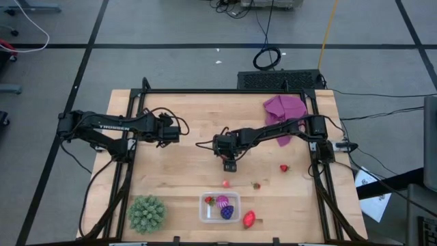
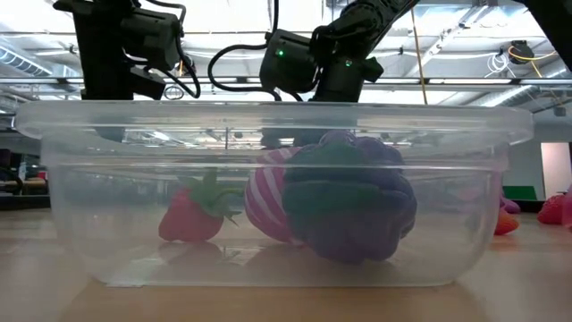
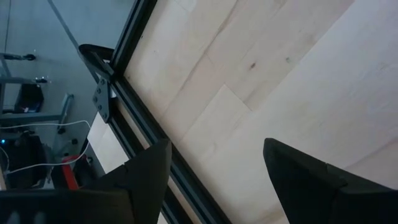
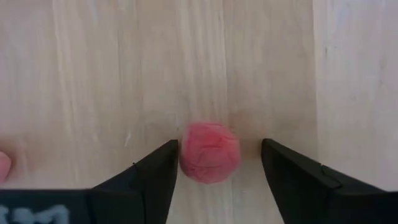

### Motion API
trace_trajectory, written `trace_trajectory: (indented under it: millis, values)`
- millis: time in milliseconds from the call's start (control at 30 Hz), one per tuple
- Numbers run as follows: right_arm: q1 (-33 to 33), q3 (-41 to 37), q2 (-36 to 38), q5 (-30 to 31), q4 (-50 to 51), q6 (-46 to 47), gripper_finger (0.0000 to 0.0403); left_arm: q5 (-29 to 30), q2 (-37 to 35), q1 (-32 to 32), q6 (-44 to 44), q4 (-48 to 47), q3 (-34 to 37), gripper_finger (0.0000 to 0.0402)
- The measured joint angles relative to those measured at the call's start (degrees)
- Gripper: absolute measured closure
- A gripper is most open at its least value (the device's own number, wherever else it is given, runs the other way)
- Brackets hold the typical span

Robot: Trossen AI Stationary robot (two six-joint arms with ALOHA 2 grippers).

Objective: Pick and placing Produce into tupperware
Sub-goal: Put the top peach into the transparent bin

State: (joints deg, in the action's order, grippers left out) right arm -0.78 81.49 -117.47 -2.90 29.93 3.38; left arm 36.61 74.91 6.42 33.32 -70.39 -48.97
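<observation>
Light wooden table (image 1: pixel 177 171) on grey floor, right fingers (image 4: pixel 149 180) apart around pink-red piece (image 4: pixel 209 152), left fingers (image 3: pixel 146 174) apart

A robotics lab: a pale wooden bench (image 1: pixel 184 116) in a black metal frame stands on grey carpet with taped lines and trailing black cables (image 1: pixel 268 55).

A wooden table (image 1: pixel 177 130) carries the tupperware (image 1: pixel 220 208), scattered produce (image 1: pixel 249 219), spiky ball (image 1: pixel 147 214) and cloth (image 1: pixel 285 109).

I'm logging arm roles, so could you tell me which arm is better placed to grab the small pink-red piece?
The right arm. Its tool already brackets the pink-red piece, fingers open on either side. The left tool sits open over bare wood near the table's left edge.
</observation>
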Motion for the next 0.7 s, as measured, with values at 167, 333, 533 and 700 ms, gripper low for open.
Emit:
trace_trajectory:
  millis: [167,333,533,700]
  values:
    - [0.00,0.21,0.00,-0.01,0.18,0.02,0.0198,-0.01,0.00,0.00,0.02,0.00,0.00,0.0139]
    - [0.18,1.15,-0.04,-1.07,0.07,-0.94,0.0212,-0.01,0.00,0.00,0.15,0.04,0.00,0.0144]
    - [0.25,3.26,-0.04,-0.70,1.61,-1.35,0.0229,-0.03,0.00,0.00,0.15,0.07,0.00,0.0143]
    - [0.55,4.13,-0.04,-0.59,3.32,-1.92,0.0240,-0.03,0.00,0.00,0.15,0.07,0.00,0.0140]
